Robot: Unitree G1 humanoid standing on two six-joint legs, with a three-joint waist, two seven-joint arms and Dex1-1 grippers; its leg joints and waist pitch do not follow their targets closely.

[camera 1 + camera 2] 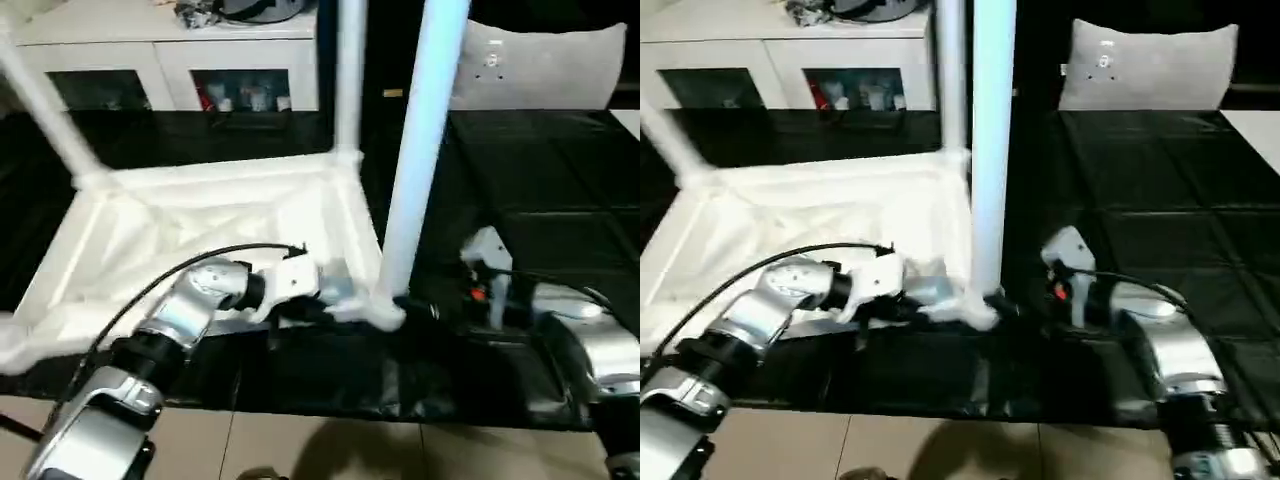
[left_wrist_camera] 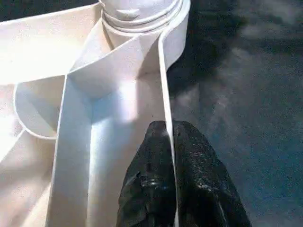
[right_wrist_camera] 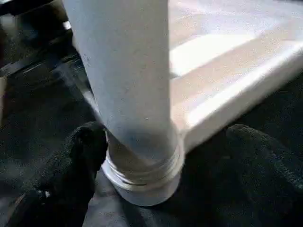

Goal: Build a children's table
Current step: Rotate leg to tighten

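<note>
The white tabletop [image 1: 200, 230] lies upside down on the black-covered table [image 1: 540, 200], its ribbed underside facing up. Three white legs stand in corner sockets: a near leg [image 1: 415, 160] rising upright from the front corner by the robot's right side, a far leg [image 1: 349, 80] behind it, and a third leg [image 1: 45, 110] leaning at the far left corner.

The left gripper [image 2: 170, 189] is clenched on the tabletop's thin side wall just beside the near leg's socket [image 2: 142, 19], one black finger on each face of the wall; in the head view the left arm reaches across the front edge of the tabletop.

The right gripper [image 3: 161, 165] stands released, its two black fingers [image 3: 71, 165] spread wide on either side of the near leg's base, one finger close against the threaded collar, the other well apart from it.

Beyond the table stand a white cabinet [image 1: 170, 60] and a pale cushion [image 1: 540, 65].
</note>
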